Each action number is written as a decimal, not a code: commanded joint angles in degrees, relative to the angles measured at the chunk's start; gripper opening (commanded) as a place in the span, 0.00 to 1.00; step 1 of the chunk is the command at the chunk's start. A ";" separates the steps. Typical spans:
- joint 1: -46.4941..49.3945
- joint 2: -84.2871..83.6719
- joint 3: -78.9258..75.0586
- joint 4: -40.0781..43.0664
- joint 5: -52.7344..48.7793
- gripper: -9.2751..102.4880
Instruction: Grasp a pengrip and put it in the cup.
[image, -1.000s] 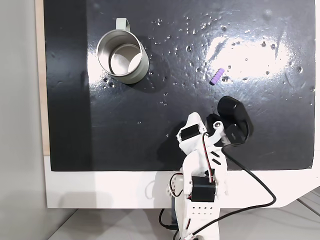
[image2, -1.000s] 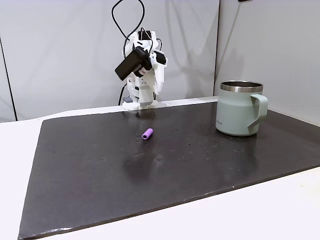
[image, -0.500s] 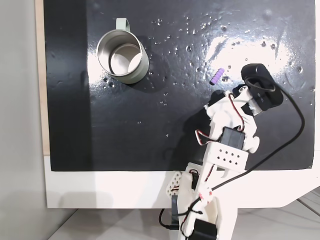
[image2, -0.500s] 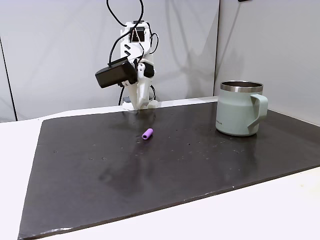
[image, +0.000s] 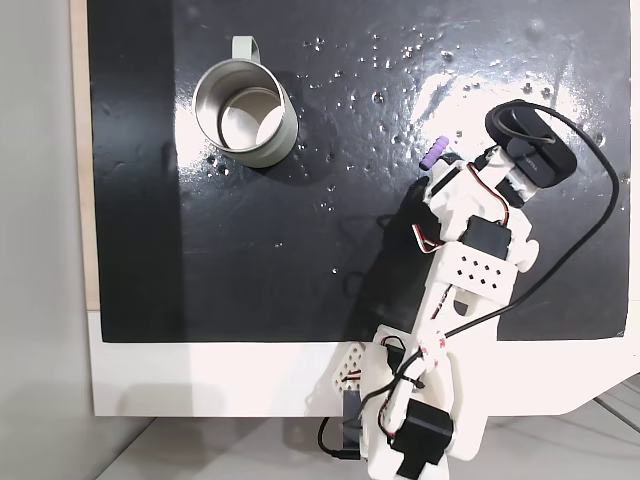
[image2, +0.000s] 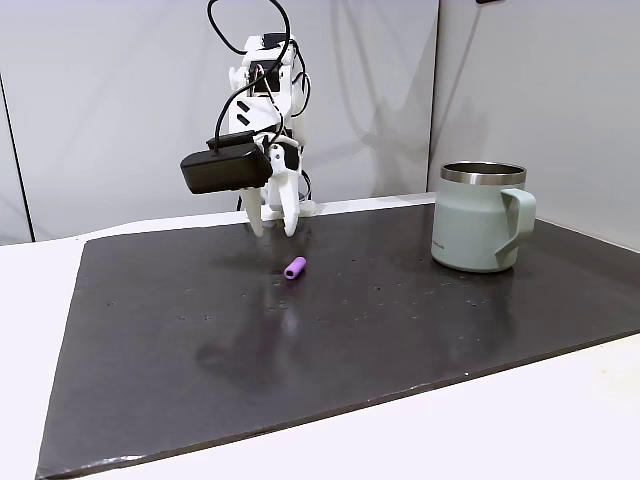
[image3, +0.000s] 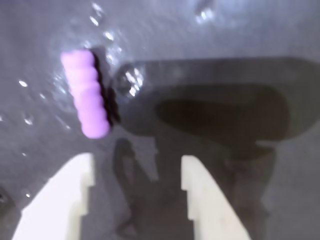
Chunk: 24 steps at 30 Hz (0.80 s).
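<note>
- Hovering above the black mat (image2: 400, 330), the gripper (image2: 273, 222) points its two white fingers (image3: 60, 200) downward with a clear gap between them, nothing held.
- In the wrist view the gripper (image3: 137, 195) enters from the bottom edge, and the pengrip (image3: 86, 93) lies just beyond the fingertip seen on the left, not between the two.
- Seen from the side fixed view, the pengrip (image2: 295, 268) lies flat on the mat, a little nearer the camera than the fingertips and apart from them.
- From above, the pengrip (image: 433, 152) sits just beside the white arm (image: 470, 270), at its upper left (a black camera housing (image: 528, 143) rides at the arm's end).
- The cup (image: 244, 113) stands upright well to the left of the pengrip in that top view, its handle toward the top edge; in the side view the cup (image2: 480, 217) stands at the right, handle to the right.
- The mat lies on a white desk (image2: 500, 430).
</note>
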 joint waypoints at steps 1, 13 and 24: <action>0.79 -3.25 -7.47 -0.26 -0.09 0.30; -0.70 -18.90 -27.60 11.43 7.47 0.30; -2.72 -29.79 -39.02 17.67 11.69 0.30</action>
